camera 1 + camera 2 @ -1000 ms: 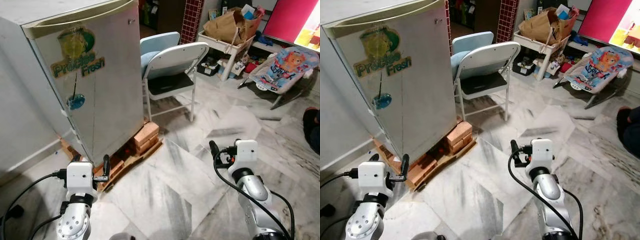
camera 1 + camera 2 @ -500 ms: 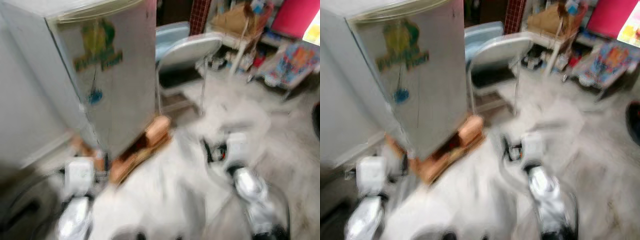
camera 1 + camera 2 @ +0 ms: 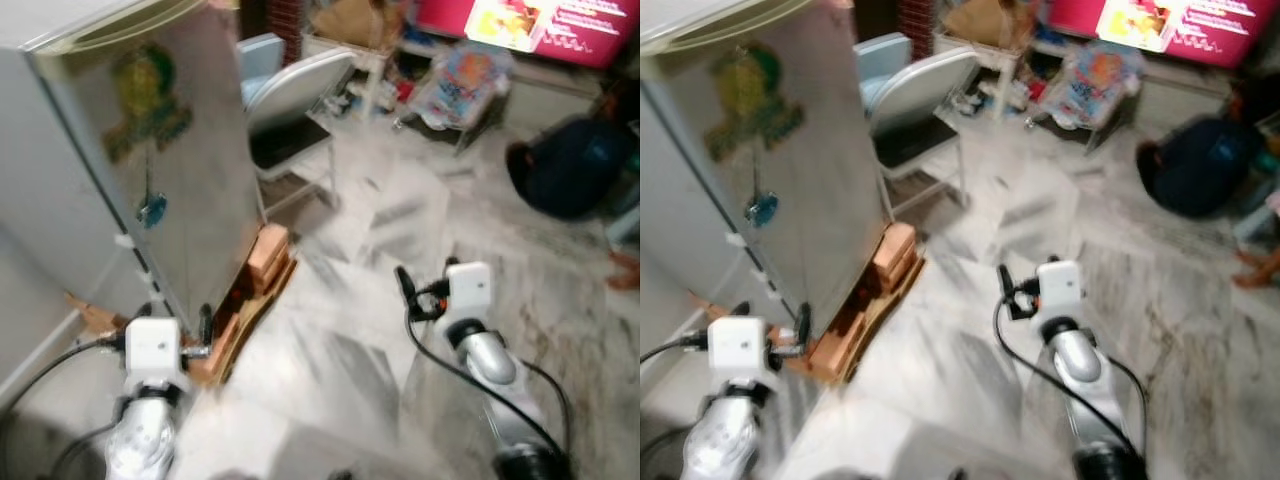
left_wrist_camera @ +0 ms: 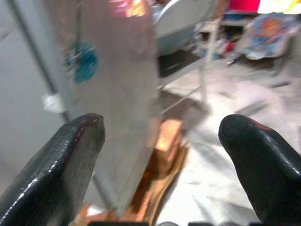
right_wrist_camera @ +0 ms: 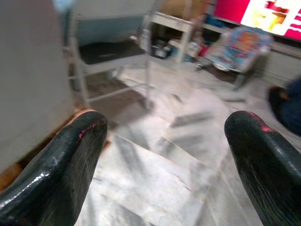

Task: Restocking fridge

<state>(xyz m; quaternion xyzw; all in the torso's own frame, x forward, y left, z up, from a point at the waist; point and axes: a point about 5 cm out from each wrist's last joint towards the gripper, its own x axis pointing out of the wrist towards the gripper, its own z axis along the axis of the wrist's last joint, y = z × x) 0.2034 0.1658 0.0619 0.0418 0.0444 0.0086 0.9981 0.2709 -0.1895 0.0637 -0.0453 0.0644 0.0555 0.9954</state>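
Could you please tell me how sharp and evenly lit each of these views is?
Both eye views are softly motion-blurred, the fridge sticker unreadable, the screen glaring bright. Left wrist view: glare atop the fridge, background blurred. Right wrist view: fingers sharp, floor streaked.

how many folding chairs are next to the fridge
2: a white folding chair stands just beyond the fridge on its right side, and a light blue one is tucked behind the white one, mostly hidden. More may be hidden behind.
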